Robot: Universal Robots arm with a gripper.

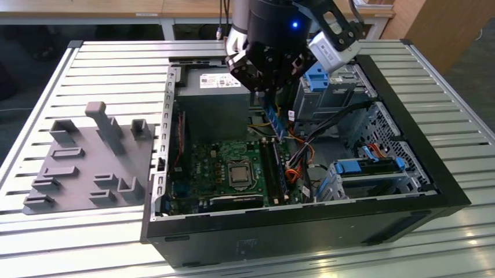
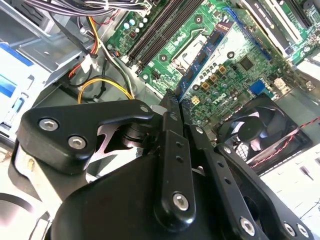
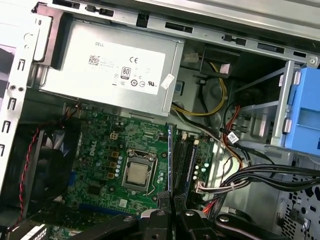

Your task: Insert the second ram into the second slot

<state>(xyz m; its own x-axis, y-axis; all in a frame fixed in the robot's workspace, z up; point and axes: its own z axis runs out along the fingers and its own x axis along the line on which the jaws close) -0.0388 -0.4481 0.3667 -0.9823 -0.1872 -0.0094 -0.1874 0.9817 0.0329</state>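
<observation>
One arm reaches down into the open computer case (image 1: 402, 145); gripper (image 1: 268, 95) points at the motherboard (image 1: 220, 168); fingers clamped on the second ram (image 1: 272, 120); stick held on edge, its blue length (image 2: 207, 50) running parallel to the memory slots (image 3: 184, 155); cannot tell whether it touches them.

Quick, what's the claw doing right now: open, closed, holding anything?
Claw: closed on the second ram, holding it over the motherboard.
</observation>
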